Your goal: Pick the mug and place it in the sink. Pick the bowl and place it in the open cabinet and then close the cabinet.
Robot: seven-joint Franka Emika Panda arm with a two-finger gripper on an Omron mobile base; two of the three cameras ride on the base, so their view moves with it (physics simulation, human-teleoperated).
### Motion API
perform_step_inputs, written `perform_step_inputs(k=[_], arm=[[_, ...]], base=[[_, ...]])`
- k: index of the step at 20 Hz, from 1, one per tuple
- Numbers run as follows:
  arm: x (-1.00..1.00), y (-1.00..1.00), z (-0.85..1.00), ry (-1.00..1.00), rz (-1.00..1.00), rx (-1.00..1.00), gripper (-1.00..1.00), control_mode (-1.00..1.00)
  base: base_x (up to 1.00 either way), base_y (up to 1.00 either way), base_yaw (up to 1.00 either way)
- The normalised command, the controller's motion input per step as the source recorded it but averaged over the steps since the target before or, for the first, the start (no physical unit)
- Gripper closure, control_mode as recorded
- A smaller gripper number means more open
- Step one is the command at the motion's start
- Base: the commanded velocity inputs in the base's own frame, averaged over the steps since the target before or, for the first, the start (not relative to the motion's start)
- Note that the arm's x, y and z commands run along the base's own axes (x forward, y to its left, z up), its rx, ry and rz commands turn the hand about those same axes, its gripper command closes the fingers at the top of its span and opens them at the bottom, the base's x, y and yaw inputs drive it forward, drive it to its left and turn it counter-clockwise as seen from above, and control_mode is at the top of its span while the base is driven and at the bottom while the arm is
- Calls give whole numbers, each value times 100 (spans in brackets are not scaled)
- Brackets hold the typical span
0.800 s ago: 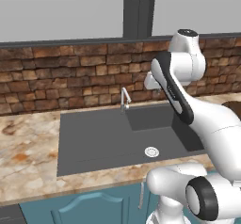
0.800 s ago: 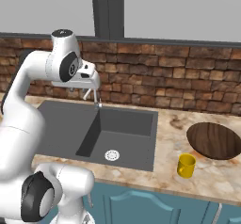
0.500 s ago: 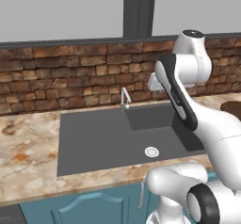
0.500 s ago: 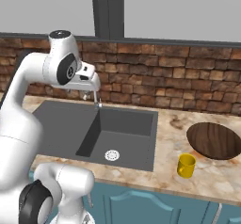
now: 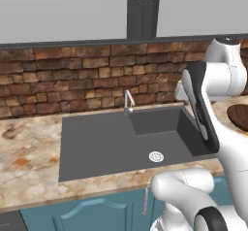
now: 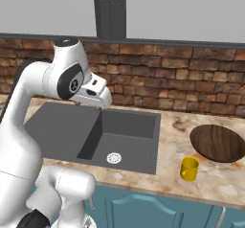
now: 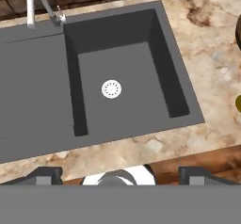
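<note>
The small yellow mug (image 6: 189,168) stands on the marble counter right of the sink, near the front edge. Behind it lies the wide brown bowl (image 6: 217,142), whose edge (image 5: 240,116) peeks past my arm. The dark grey sink (image 6: 129,131) has its faucet (image 5: 128,101) at the back and a round drain (image 7: 111,89) in the deep basin. My gripper (image 6: 104,100) hangs above the sink's middle, well left of the mug, looking down into the basin. It is open (image 7: 120,175) with nothing between its fingers. The wall cabinet is out of view.
A brick backsplash (image 5: 72,74) runs behind the counter. A dark grey window frame sits in the wall above it. Teal base cabinet doors (image 5: 97,215) sit under the counter. My own arm (image 5: 203,104) blocks the sink's right side in the left base view.
My arm has swung to the right and the hand has dropped slightly over the sink. The mug and the bowl have stayed put.
</note>
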Motion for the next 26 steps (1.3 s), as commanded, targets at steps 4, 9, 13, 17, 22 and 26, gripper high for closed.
perform_step_inputs(k=[4, 9, 13, 17, 22, 26], arm=[[-66, -63, -5, 2, -22, 2, -100, -100], [-74, -52, -3, 4, -18, 1, -100, -100], [-56, -55, -2, 9, -15, 0, -100, -100], [-42, -59, 0, 10, -13, 0, -100, -100], [-22, -48, -16, 10, -6, 0, -100, -100], [-13, -44, -26, 4, -5, 0, -100, -100]], base=[[0, 0, 0], [0, 0, 0], [0, 0, 0], [0, 0, 0], [0, 0, 0], [0, 0, 0]])
